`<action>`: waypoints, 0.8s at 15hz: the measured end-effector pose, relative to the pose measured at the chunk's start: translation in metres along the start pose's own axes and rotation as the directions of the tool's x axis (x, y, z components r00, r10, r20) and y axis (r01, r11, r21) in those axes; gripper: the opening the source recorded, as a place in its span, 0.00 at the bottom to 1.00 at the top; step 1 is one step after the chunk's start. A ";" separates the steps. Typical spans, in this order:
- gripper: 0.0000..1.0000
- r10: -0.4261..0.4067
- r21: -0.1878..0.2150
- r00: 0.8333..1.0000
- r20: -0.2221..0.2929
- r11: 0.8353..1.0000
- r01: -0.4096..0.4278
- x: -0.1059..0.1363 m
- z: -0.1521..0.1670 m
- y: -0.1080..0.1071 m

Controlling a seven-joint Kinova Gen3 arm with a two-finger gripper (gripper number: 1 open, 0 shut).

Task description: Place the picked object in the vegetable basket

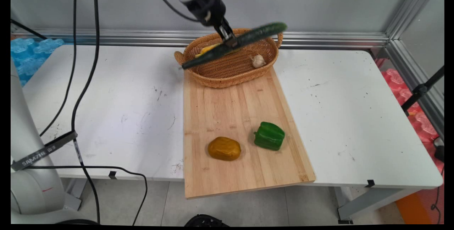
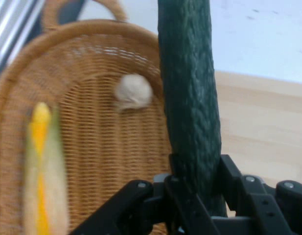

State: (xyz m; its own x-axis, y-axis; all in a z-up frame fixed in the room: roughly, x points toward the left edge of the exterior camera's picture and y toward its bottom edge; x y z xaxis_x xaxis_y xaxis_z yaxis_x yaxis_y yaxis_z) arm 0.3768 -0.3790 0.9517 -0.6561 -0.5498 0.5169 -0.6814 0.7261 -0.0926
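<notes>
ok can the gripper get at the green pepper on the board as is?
Probably not yet: the gripper is shut on the cucumber above the basket. The green pepper itself sits unobstructed on the board.

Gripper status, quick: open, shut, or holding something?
Gripper: shut on the cucumber, held in the air above the wicker basket.
</notes>
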 end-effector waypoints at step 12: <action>0.00 0.074 0.069 0.995 -0.065 0.995 -0.069 0.030 0.026 -0.079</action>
State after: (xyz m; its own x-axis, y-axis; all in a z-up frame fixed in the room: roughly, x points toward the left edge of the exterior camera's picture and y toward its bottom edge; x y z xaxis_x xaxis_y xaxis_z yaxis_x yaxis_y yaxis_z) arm 0.4025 -0.4633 0.9527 -0.6822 -0.4671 0.5626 -0.6553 0.7319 -0.1868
